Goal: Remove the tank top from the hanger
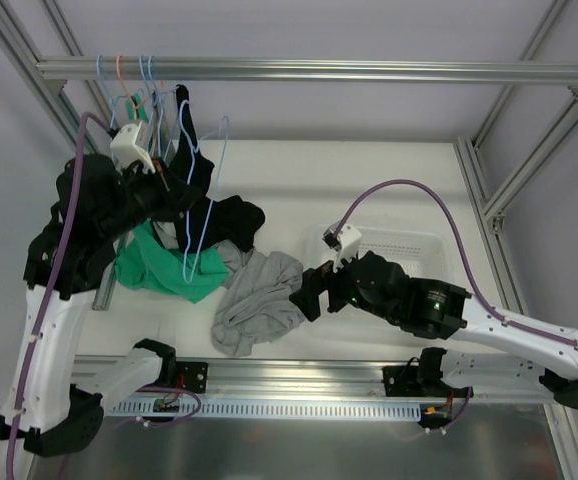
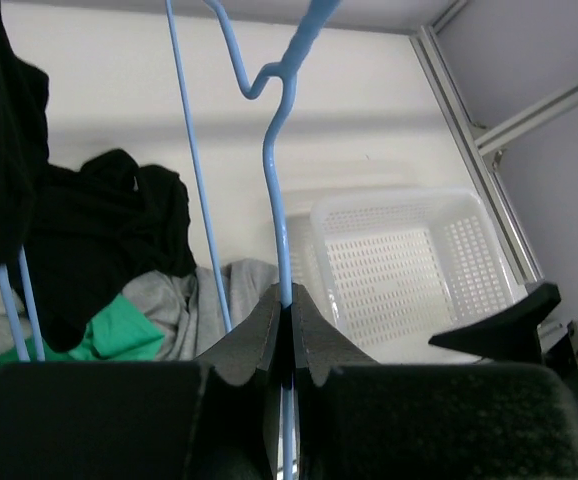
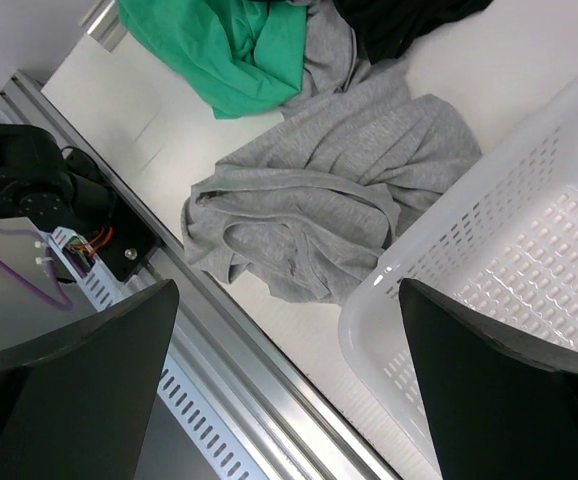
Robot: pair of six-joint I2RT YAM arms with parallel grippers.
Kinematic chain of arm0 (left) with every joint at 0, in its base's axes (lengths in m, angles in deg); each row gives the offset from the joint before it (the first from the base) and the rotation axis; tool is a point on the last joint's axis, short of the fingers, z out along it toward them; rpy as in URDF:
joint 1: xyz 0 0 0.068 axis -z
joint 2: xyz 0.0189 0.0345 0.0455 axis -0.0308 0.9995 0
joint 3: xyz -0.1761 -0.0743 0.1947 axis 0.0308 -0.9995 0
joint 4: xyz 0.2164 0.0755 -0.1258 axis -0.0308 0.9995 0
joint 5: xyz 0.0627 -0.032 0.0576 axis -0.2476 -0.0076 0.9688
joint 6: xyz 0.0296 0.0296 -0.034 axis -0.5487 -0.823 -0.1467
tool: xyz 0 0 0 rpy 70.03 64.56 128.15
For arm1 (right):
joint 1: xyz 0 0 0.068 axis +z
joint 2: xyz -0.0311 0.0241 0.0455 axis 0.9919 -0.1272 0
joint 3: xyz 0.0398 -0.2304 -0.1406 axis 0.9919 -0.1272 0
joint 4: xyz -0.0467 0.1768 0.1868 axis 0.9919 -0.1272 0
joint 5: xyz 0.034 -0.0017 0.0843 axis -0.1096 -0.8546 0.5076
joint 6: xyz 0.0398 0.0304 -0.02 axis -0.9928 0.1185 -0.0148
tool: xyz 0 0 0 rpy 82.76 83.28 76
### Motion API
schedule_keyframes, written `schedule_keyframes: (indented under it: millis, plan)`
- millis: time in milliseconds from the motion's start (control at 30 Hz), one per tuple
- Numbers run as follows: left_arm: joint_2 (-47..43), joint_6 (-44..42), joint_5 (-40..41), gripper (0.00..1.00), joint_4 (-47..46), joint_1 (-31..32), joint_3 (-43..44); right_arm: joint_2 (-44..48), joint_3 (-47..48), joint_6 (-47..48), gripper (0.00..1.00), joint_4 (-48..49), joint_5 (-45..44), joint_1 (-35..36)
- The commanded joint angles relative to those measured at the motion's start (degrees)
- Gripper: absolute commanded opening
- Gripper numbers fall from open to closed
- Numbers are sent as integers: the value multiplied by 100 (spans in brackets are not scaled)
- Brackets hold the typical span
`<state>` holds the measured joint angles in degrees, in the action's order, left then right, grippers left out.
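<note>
The light-blue hanger (image 2: 277, 180) runs up as a thin wire with its hook at the top, and my left gripper (image 2: 289, 300) is shut on that wire. From above, the hanger (image 1: 201, 195) stands over the clothes pile beside the left gripper (image 1: 169, 190). The grey tank top (image 1: 259, 300) lies crumpled on the table, near the front rail. My right gripper (image 1: 307, 292) hovers just right of it, open. In the right wrist view the tank top (image 3: 329, 200) lies beyond the right gripper (image 3: 287, 290), with nothing between the fingers.
A green garment (image 1: 159, 265) and a black garment (image 1: 234, 220) are heaped left of the tank top. A white perforated basket (image 1: 409, 245) sits at the right. More hangers (image 1: 134, 75) hang on the back rail, one carrying black cloth (image 1: 191, 145). An aluminium rail (image 3: 269, 380) edges the table front.
</note>
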<state>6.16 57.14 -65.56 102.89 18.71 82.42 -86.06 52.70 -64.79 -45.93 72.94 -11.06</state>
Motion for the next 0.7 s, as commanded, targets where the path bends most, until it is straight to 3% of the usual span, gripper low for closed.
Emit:
schedule_keyframes:
  millis: [0,367,667]
  plan:
    - [640,-321,327,0,-138,63,977,-7,-51,10,99,-159,-142,26]
    - [2179,-489,389,0,-129,124,2471,-473,54,343,99,-80,7,26]
    - [3058,-392,529,0,-146,133,2560,-1360,344,546,99,157,455,26]
